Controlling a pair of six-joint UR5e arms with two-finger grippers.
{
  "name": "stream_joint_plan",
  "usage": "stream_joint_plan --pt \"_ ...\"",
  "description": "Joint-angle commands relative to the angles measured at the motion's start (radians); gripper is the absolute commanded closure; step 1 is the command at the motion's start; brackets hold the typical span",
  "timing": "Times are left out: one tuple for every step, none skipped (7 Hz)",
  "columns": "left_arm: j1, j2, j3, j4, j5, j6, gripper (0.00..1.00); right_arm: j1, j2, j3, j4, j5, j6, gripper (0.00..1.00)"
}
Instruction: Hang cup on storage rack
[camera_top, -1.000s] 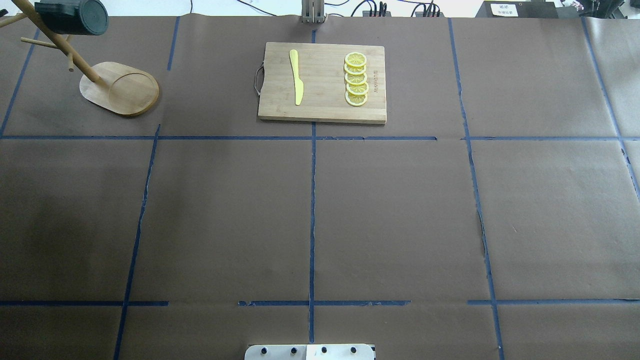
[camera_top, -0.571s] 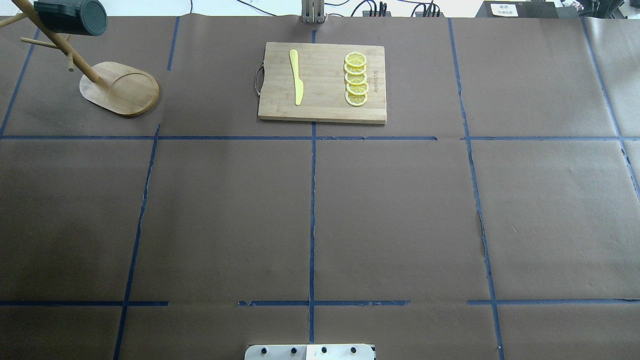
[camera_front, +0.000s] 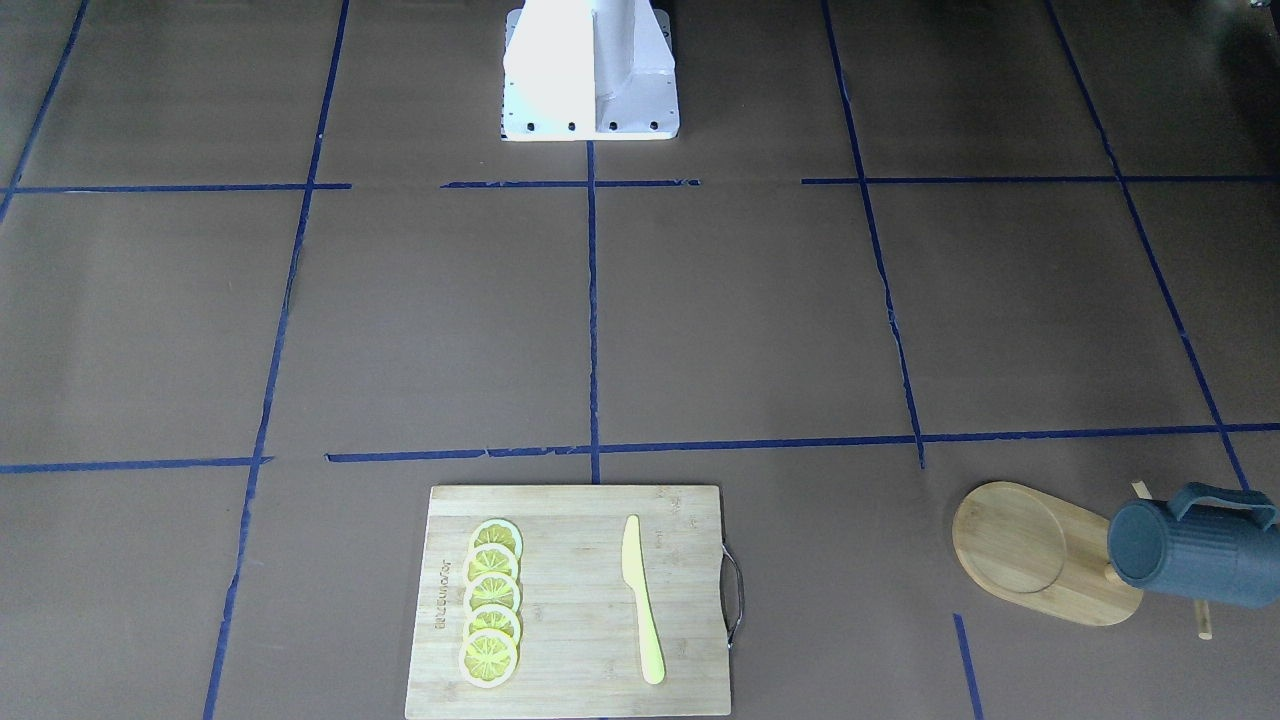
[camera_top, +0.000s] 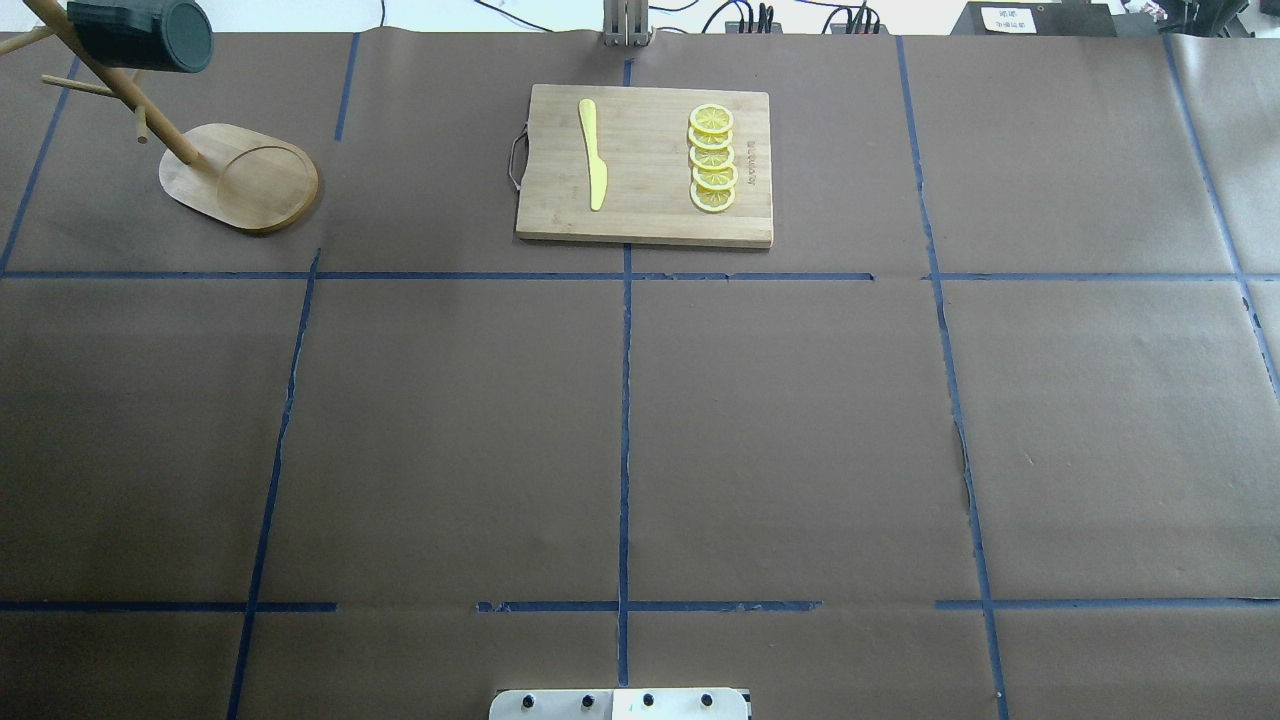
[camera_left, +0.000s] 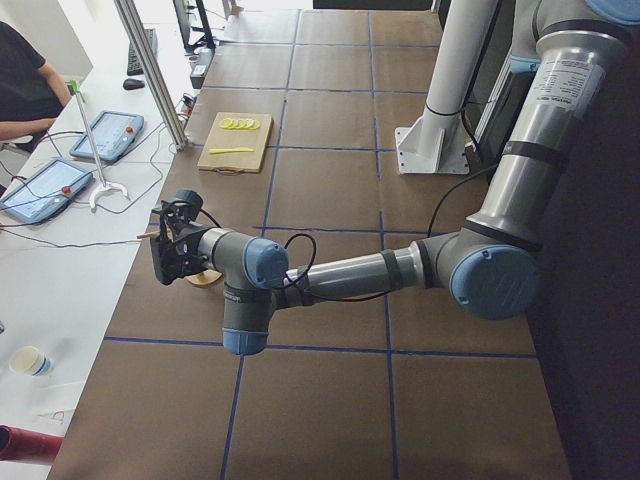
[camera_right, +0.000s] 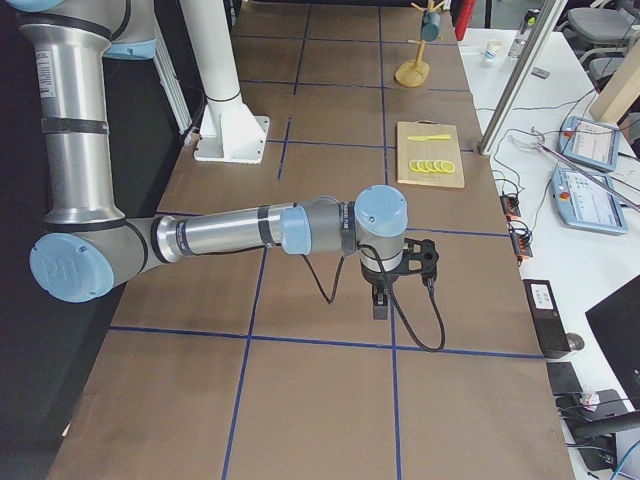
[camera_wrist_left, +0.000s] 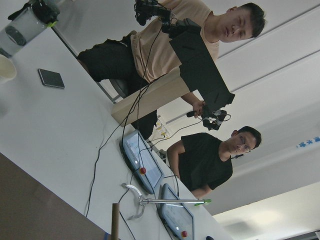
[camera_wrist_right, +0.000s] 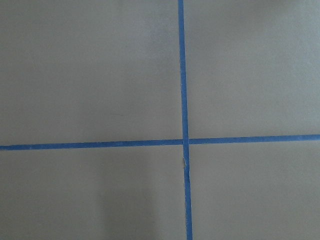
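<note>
Cup (camera_top: 135, 35) is hung on the storage rack (camera_top: 240, 180) at the tabletop's far left corner, barely shifted since a second ago, so the hanging is judged done. Whether the left gripper (camera_left: 163, 255) nearby is spread or pinching cannot be told.

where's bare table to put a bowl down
The whole stretch between the cutting board and the robot's base is bare, as is the far right beside the board. Crowded: the far left corner, with the rack and the cup on it.
</note>
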Motion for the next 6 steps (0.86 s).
stream_joint_plan --pt "-0.003 0.007 -0.012 0.185 0.006 0.409 0.0 0.0 0.0 -0.001 0.0 -0.006 0.0 0.0" --pt "-0.025 0.007 -0.031 0.309 0.006 0.593 0.0 -0.002 0.0 0.0 0.0 -0.018 0.0 0.0" --pt "-0.044 0.009 -0.057 0.418 0.006 0.719 0.0 -0.003 0.0 -0.001 0.0 -0.024 0.0 0.0" --pt "-0.055 0.019 -0.082 0.503 0.005 0.814 0.0 -0.005 0.0 0.0 0.0 -0.027 0.0 0.0" --pt "-0.058 0.039 -0.104 0.58 0.005 0.949 0.0 -0.005 0.001 0.0 0.0 -0.035 0.0 0.0" --pt "-0.068 0.056 -0.134 0.676 0.005 1.048 0.0 -0.005 0.001 0.002 0.0 -0.036 0.0 0.0"
